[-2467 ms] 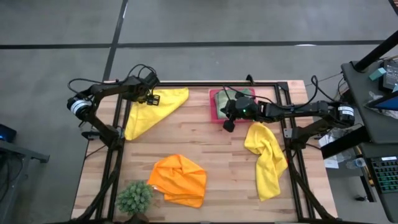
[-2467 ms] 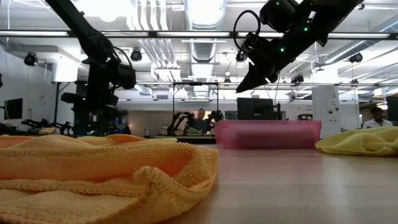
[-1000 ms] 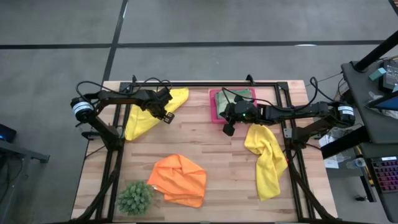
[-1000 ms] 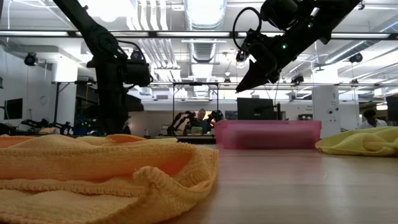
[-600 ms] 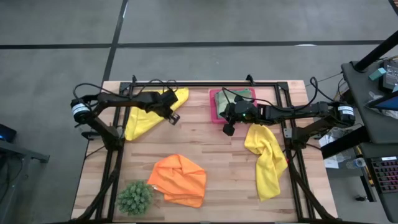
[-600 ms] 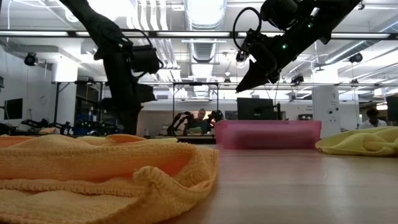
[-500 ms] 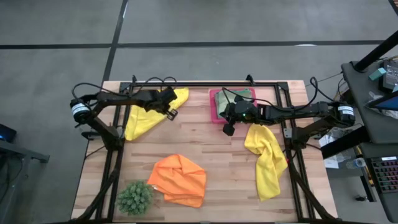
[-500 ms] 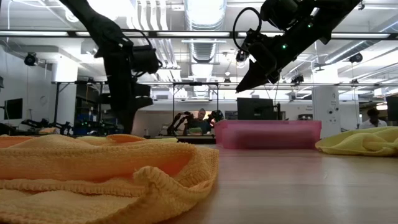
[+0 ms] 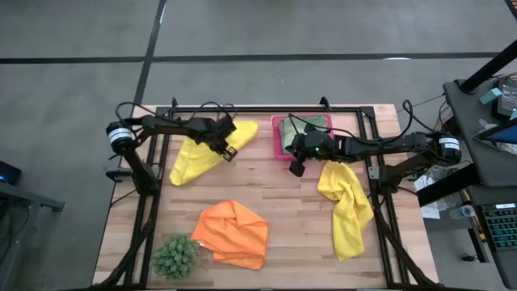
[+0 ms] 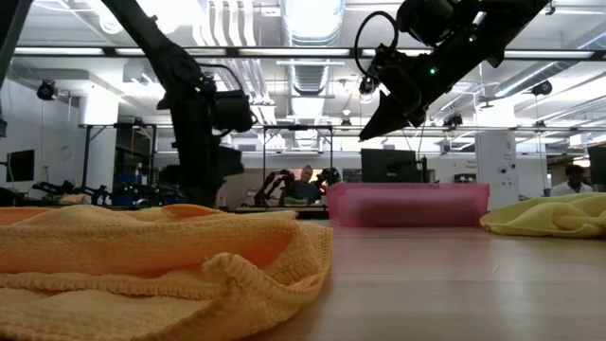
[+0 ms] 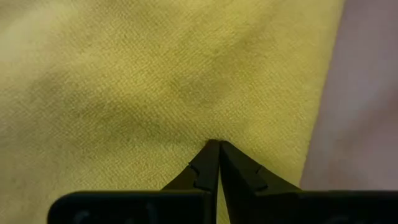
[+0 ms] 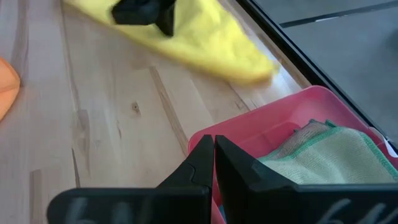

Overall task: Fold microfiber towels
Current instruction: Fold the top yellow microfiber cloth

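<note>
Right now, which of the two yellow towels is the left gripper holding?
The far-left yellow towel, beside the pink tray; the left gripper is shut on it. The other lies free at right.

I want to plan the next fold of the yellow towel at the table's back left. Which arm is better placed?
Left. Its gripper is shut on that yellow towel; the right gripper hangs shut by the pink tray.

I am noting the left gripper (image 9: 229, 150) travelling rightward along the far side of the table, fingers pinched on the far yellow towel (image 9: 203, 150). The towel is being dragged along with it, shifting away from the left edge and staying about as wide.
</note>
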You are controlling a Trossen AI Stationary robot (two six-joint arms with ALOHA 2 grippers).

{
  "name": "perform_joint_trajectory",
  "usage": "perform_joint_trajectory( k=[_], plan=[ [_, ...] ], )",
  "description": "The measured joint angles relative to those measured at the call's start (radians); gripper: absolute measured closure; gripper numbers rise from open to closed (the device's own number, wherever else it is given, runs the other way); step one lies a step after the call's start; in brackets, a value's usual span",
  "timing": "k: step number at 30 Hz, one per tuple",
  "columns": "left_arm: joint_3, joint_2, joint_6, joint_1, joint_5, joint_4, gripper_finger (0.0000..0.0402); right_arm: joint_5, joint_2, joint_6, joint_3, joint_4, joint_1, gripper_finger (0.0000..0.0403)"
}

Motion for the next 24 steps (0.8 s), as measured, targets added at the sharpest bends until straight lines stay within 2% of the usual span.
perform_joint_trajectory(
  k=[3,8,14,17,24],
  plan=[
    [0.022,-0.015,0.011,-0.035,0.041,-0.038,0.0402,0.0,0.0,0.002,0.0,-0.001,0.0,0.0394],
    [0.039,-0.113,0.032,-0.043,0.034,-0.072,0.0402,0.0,0.0,0.01,0.0,-0.009,0.0,0.0394],
    [0.0,-0.217,0.005,0.049,0.007,-0.102,0.0395,0.0,0.0,0.01,0.0,-0.02,0.0,0.0394],
    [-0.026,-0.221,0.002,0.113,-0.01,-0.102,0.0371,0.0,0.0,0.009,0.0,-0.02,0.0,0.0394],
    [-0.073,-0.197,-0.037,0.246,-0.028,-0.098,0.0287,-0.001,0.0,0.009,0.0,-0.022,0.0,0.0394]
  ],
)
